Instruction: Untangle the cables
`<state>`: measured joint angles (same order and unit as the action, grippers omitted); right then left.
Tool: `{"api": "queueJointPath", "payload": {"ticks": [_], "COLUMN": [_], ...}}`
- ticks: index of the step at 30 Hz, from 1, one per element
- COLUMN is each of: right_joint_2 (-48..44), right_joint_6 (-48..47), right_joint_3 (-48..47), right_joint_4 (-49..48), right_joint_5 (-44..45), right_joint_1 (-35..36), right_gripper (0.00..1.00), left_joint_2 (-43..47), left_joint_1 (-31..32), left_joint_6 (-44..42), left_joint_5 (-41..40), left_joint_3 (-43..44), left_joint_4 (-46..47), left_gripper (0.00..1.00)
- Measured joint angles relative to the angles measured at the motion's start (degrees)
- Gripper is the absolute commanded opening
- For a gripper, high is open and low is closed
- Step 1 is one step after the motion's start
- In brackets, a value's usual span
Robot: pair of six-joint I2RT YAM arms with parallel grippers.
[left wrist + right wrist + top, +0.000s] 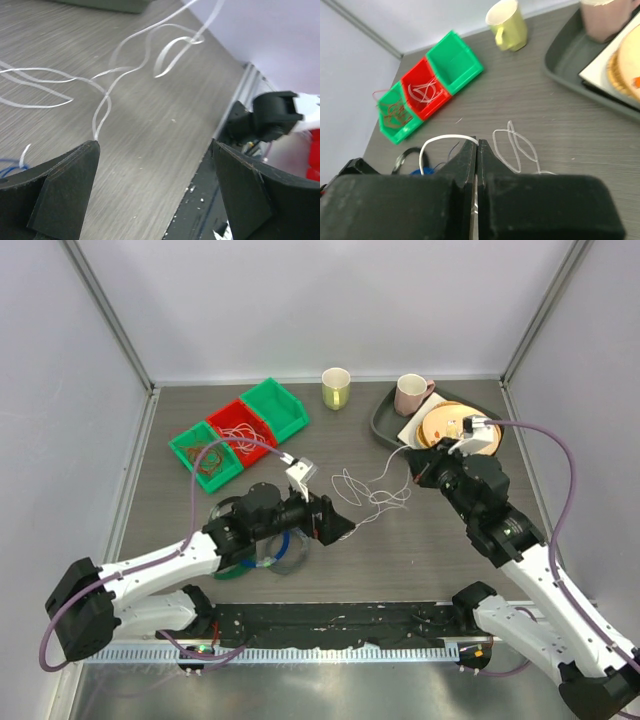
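Observation:
A thin white cable lies in loose loops on the table between my two grippers. My right gripper is shut on one end of it; in the right wrist view the white cable comes out of the closed tips and arcs off to the left, with more loops lying flat beyond. My left gripper stands open at the cable's other end. In the left wrist view the cable runs past the left fingertip and nothing sits between the jaws. A thin blue wire shows at the far left.
Green, red and green bins at the back left hold brownish and white wires. A yellow mug stands at the back, and a dark tray carries a pink mug and a plate. Coiled rings lie under the left arm.

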<state>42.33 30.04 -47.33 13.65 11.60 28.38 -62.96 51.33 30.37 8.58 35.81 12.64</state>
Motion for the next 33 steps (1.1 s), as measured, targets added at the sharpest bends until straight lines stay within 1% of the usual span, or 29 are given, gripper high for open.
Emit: {"api": "queueJointPath", "payload": {"ticks": [3, 6, 11, 13, 28, 33], "right_joint_2": [2.3, 3.7, 5.0, 5.1, 5.2, 5.2], "right_joint_6": [2.1, 4.7, 8.3, 9.4, 12.0, 12.4], "right_joint_3": [0.0, 0.1, 0.4, 0.6, 1.0, 1.3], "right_joint_4": [-0.7, -2.5, -5.4, -6.0, -7.0, -7.5], "right_joint_5": [-5.0, -10.4, -17.1, -18.8, -22.4, -23.2], "right_joint_1": [0.0, 0.0, 0.0, 0.0, 0.0, 0.0], "right_gripper": [0.01, 0.01, 0.01, 0.01, 0.01, 0.01], "left_joint_2": [-0.4, -3.1, -8.6, -9.3, -9.2, -9.4], "left_joint_1": [0.9, 1.5, 1.6, 1.7, 1.8, 1.8], "left_joint_6": [-1.1, -2.7, -5.6, -6.6, -10.6, -11.5], "left_joint_5": [4.0, 7.0, 7.7, 7.7, 1.3, 0.6], "left_joint_3": [0.1, 2.2, 8.5, 9.5, 10.4, 11.7], "left_joint_4": [3.3, 4.2, 2.8, 2.5, -3.8, -4.4], "left_gripper": [1.0, 1.0, 1.0, 1.0, 1.0, 1.0]}}
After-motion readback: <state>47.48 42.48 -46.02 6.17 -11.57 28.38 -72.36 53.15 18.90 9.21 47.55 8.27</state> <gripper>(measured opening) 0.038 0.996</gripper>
